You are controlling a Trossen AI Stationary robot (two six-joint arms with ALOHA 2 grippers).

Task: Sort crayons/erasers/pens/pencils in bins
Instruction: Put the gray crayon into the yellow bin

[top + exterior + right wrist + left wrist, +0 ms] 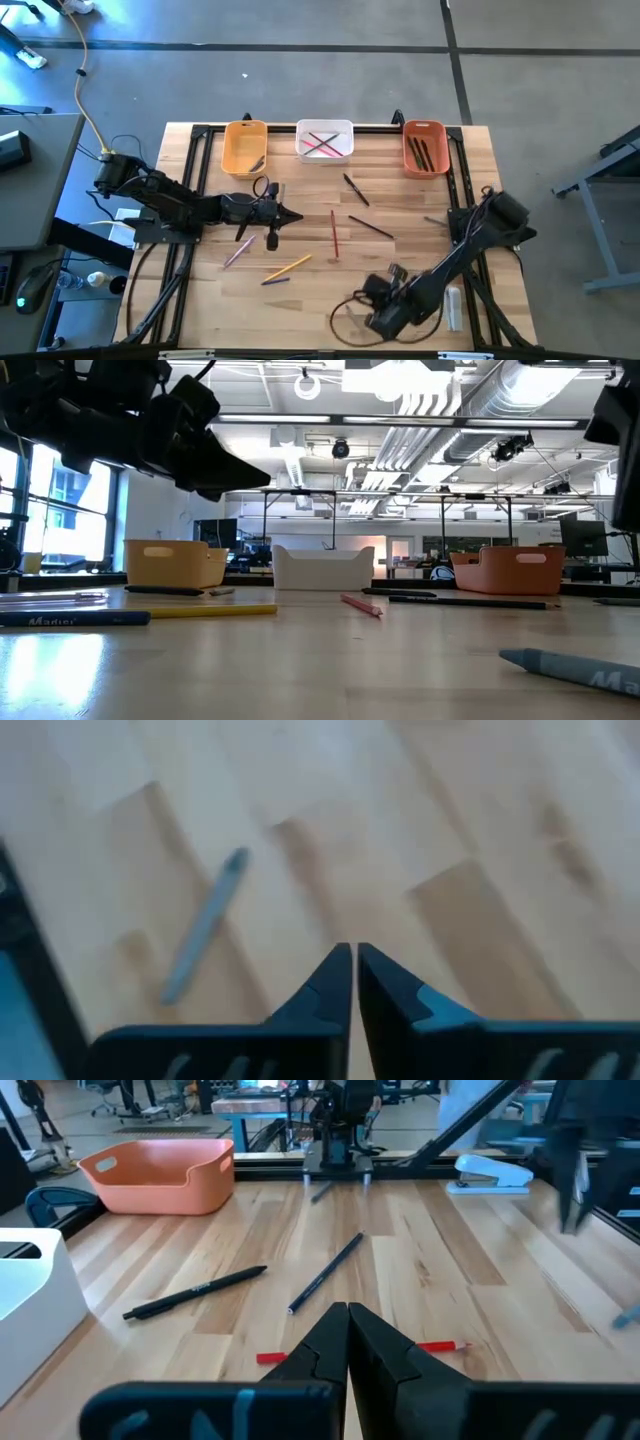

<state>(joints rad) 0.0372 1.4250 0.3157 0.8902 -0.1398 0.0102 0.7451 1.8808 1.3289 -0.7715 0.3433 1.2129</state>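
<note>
Wooden worktop carries three bins at its far edge: yellow bin, white bin with pencils inside, orange bin with pens inside. I see a black pen, a black pencil and a red pencil loose mid-worktop. I hold the left gripper above the worktop, fingers shut, empty. The right gripper hangs near the front edge beside a grey crayon, fingers almost touching, nothing between them.

tabletop: light wood, framed by black rails | stapler: white and blue, seen at the tabletop's right edge | grey crayon: laid flat on the wood near the front edge | floor: grey concrete
</note>
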